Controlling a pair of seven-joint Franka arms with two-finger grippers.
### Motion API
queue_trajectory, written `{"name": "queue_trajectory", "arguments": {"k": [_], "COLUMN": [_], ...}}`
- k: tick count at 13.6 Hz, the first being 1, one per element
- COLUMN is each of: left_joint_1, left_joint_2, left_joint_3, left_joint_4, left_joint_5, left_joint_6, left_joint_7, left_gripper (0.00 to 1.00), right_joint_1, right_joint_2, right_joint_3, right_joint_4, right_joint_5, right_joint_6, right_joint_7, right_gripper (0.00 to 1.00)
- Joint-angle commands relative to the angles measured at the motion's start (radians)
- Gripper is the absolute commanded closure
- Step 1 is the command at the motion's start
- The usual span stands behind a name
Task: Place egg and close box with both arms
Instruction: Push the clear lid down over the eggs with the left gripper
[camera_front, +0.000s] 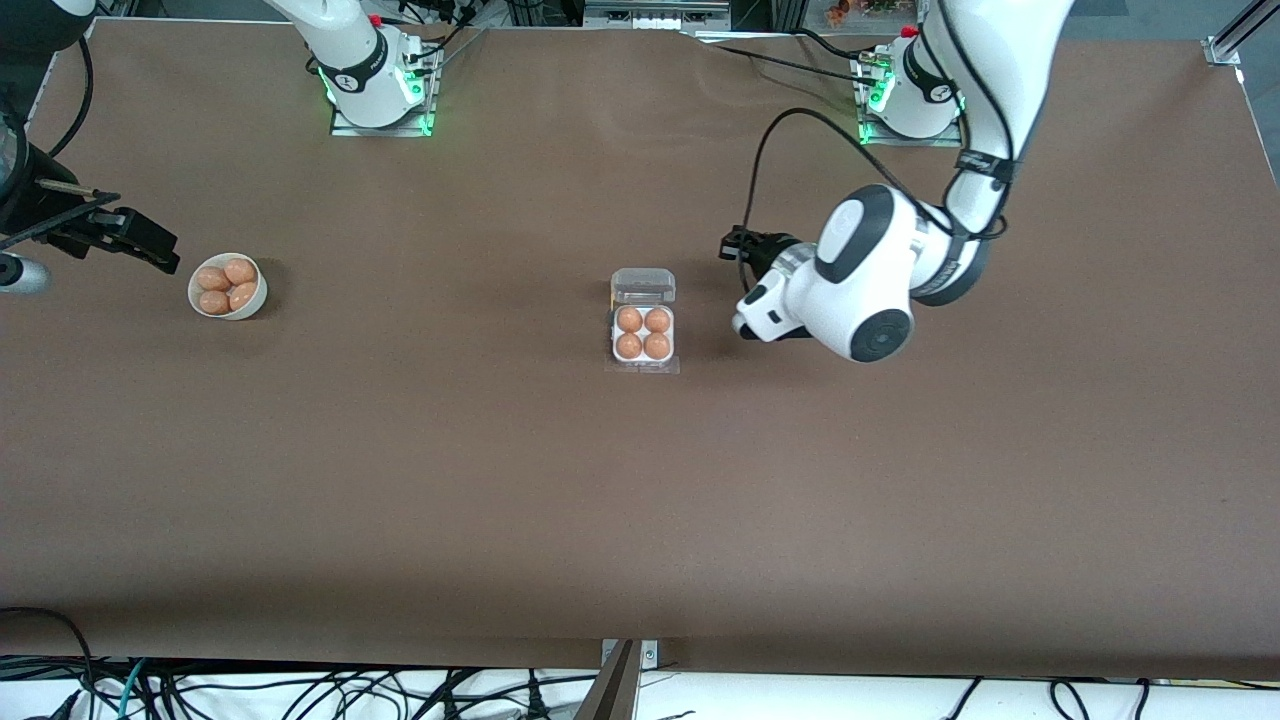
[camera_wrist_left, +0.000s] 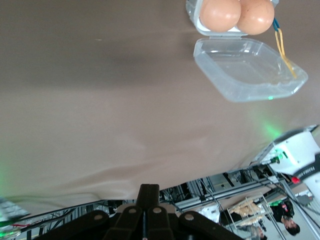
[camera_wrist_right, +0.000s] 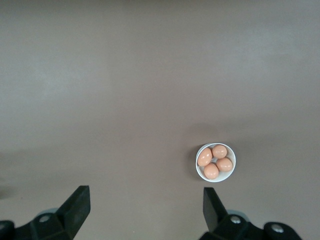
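The box (camera_front: 643, 320) sits mid-bench (camera_front: 420, 470), all four cells filled with eggs and its clear lid (camera_wrist_left: 247, 67) flipped back, so it isn't closed. The left gripper (camera_front: 738, 245) hangs just beside it, clenched. The right gripper (camera_wrist_right: 145, 205) is spread wide, empty, near the bowl (camera_front: 228, 287) of four spare eggs.

Glossy white arms (camera_front: 870, 280), black cables.

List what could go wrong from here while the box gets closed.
1. The box's clear lid lies open and flat; the left claw, beside it, may push the light box across the table rather than lift the lid.
2. All four cells hold eggs; a misaligned lid could press on them.
3. The right claw is open up by the bowl, too distant to steady the box.
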Motion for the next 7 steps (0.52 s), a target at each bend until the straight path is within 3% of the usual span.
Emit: {"name": "queue_trajectory", "arguments": {"k": [1,7], "left_joint_1": [-0.034,-0.158], "left_joint_2": [0.013,0.057], "left_joint_3": [0.013,0.013], "left_joint_4": [0.015,0.079], "left_joint_5": [-0.06,-0.077], "left_joint_6": [0.014,0.097], "left_joint_7": [-0.064,-0.277], "left_gripper": [1.0,1.0], "right_joint_1": [-0.017,-0.02], "right_joint_2": [-0.009,-0.002], "right_joint_3": [0.008,0.008], "right_joint_4": [0.003,-0.01], "right_joint_5": [0.048,0.065], "right_joint_6": [-0.029,-0.021], "right_joint_7": [-0.021,-0.021], "right_gripper": [0.0,0.0]}}
